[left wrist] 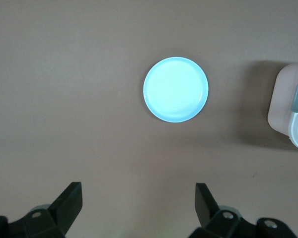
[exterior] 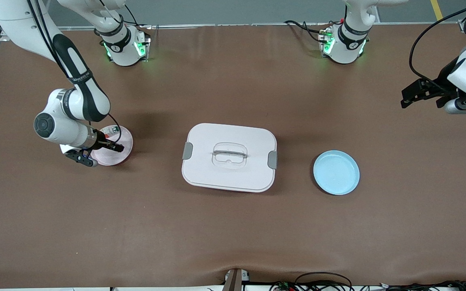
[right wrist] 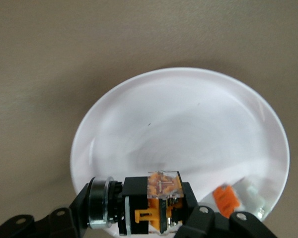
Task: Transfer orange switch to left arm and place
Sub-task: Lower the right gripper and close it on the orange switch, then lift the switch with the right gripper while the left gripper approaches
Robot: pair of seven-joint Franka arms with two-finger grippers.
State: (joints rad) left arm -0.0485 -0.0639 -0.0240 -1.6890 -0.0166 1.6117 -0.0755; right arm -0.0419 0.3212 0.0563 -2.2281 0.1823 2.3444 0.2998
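My right gripper [right wrist: 151, 218] is shut on the orange switch [right wrist: 156, 201], a small black part with orange markings and a metal ring at one end. It holds the switch low over the pink plate [right wrist: 188, 119]. In the front view this gripper [exterior: 113, 147] is over the pink plate [exterior: 126, 141] at the right arm's end of the table. The white box [exterior: 229, 157] stands mid-table. My left gripper [exterior: 404, 99] is open and empty, up in the air over the left arm's end of the table; its wrist view shows its fingers [left wrist: 69, 203] wide apart.
A small white piece with red and green bits [exterior: 114, 129] lies on the pink plate; it also shows in the right wrist view [right wrist: 238, 196]. A blue plate [exterior: 336, 172] lies between the box and the left arm's end; it also shows in the left wrist view [left wrist: 176, 89].
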